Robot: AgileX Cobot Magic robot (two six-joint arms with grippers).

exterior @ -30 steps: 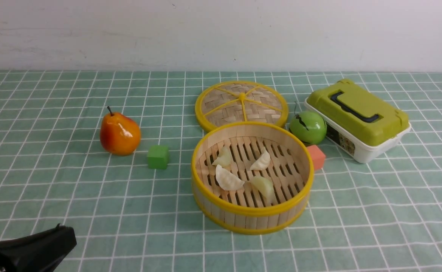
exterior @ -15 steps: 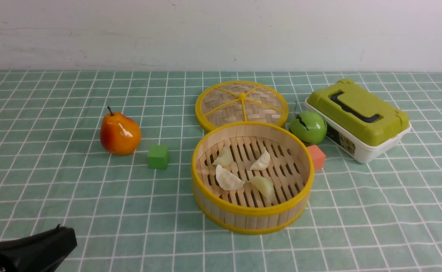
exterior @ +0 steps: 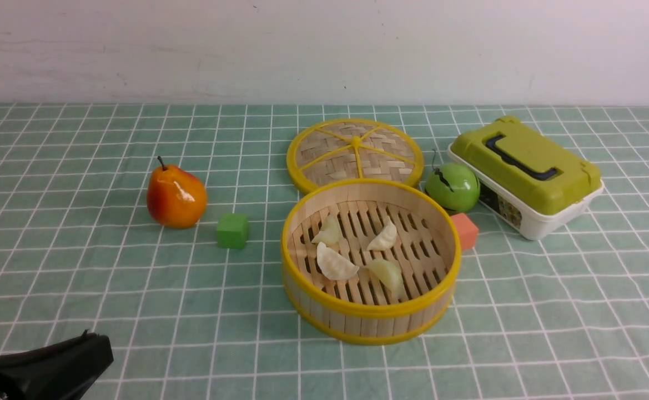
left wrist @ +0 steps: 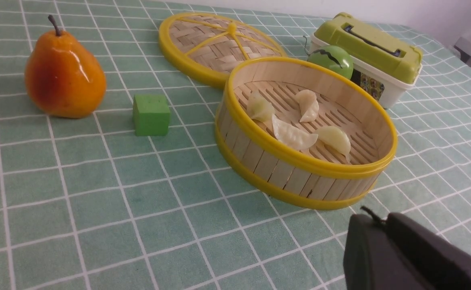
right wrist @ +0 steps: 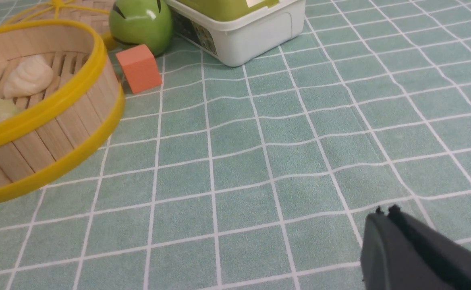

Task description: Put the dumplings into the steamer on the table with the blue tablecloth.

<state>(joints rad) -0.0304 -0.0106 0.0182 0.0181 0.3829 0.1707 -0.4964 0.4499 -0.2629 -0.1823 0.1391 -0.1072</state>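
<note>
Straight ahead of you a plain white wall rises behind the bench, which is covered edge to edge by the blue tablecloth with its white grid. In the front view the steamer sits near the middle, and all four dumplings lie on its slatted floor. The woven lid lies flat just behind it. A green apple and an orange-pink block sit at the steamer's right, with a green-lidded box further right. A pear and a green cube stand to the steamer's left. Your left gripper shows only as a dark tip at the lower left corner, above the cloth, well apart from the steamer.

From the left wrist view, you see the left gripper with its jaws pressed together and nothing between them, away from the steamer. The dumplings rest inside.

From the right wrist view, your right gripper also has its jaws closed together, empty, above bare cloth. The steamer is off to one side, two dumplings showing within.
</note>
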